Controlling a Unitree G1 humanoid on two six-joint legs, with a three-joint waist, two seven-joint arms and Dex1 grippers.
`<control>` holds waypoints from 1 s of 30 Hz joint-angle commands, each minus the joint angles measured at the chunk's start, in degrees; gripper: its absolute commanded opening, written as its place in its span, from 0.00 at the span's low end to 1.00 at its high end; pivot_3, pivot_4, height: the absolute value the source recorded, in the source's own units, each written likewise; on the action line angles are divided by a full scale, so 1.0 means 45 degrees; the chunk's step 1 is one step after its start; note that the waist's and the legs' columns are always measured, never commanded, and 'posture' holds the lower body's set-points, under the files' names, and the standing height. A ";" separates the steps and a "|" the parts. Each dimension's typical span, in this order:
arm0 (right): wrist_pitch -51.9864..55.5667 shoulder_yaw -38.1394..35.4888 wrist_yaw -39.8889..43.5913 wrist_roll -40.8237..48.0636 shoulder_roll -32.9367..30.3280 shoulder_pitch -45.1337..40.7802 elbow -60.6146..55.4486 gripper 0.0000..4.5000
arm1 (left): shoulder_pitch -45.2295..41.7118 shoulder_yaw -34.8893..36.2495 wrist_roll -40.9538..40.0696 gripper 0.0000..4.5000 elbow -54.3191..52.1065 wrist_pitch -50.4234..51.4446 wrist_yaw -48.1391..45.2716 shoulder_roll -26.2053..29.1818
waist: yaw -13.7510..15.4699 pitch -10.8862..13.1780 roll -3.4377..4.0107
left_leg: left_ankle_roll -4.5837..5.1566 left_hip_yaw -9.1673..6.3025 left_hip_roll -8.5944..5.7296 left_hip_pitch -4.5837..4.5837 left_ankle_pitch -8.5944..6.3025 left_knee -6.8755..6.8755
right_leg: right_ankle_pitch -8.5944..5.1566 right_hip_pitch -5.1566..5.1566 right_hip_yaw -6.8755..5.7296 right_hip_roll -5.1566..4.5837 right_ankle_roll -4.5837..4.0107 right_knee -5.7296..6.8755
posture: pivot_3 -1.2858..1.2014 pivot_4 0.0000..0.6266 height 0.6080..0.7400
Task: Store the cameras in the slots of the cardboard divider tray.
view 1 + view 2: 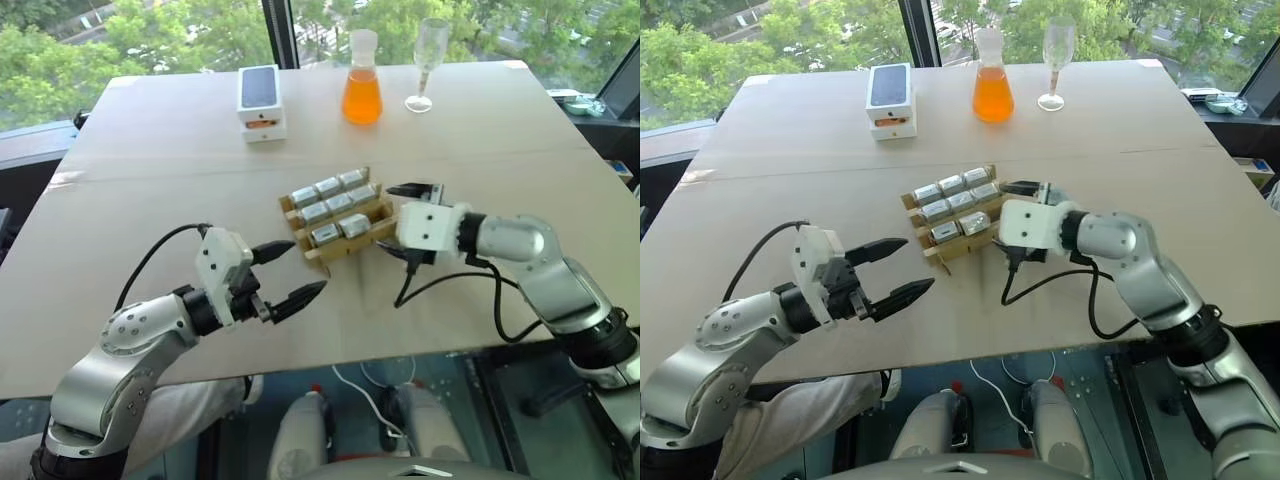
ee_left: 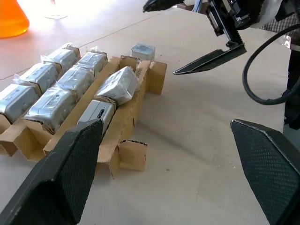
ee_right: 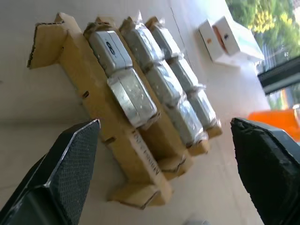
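The cardboard divider tray (image 1: 338, 219) sits mid-frame on the counter (image 1: 150, 160), holding eight cameras (image 1: 327, 208). The right hand (image 1: 408, 222), fingers spread and empty, hovers just right of it; the left hand (image 1: 290, 272), likewise spread, lies lower left.

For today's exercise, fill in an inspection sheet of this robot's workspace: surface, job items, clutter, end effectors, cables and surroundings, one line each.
Surface: light tabletop, with a faint seam running across it.
Job items: cardboard divider tray near the middle; eight cameras sit in its slots, three, three and two per row.
Clutter: white phone box, flask of orange liquid and empty wine glass along the far edge.
End effectors: left end effector open, empty, just short of the tray; right end effector open, empty, beside the tray's right end.
Cables: black cable looping from the right wrist; another on the left arm.
Surroundings: windows with green trees behind.
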 commanded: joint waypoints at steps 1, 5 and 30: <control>-0.1114 0.0496 0.0222 -0.0861 0.0176 -0.0688 0.0502 0.99 | -0.0065 0.0108 0.0001 1.00 -0.0199 -0.0226 -0.0054 0.0034 | 0.0002 -0.0001 -0.0002 | -0.0006 0.0001 -0.0001 -0.0001 0.0004 0.0002 | 0.0000 0.0000 0.0001 -0.0002 0.0000 -0.0001 | 0.52 0.24 1.00; -0.1968 0.0967 0.0427 -0.1627 0.0427 -0.1231 0.1214 0.99 | -0.0036 0.0173 -0.0019 1.00 -0.0235 -0.0221 -0.0032 0.0063 | 0.0005 -0.0002 -0.0004 | -0.0037 0.0003 -0.0005 -0.0011 0.0021 0.0003 | 0.0007 -0.0002 0.0001 -0.0014 -0.0013 -0.0006 | 0.52 0.24 1.00; -0.4364 0.1092 0.1409 -0.3179 0.1251 -0.3092 0.4391 0.81 | 0.0169 0.0431 -0.0110 1.00 -0.0386 -0.0173 0.0034 0.0135 | -0.0010 -0.0003 -0.0006 | -0.0041 0.0008 -0.0006 -0.0006 0.0025 0.0017 | 0.0031 0.0001 0.0004 -0.0020 -0.0054 0.0006 | 0.52 0.24 1.00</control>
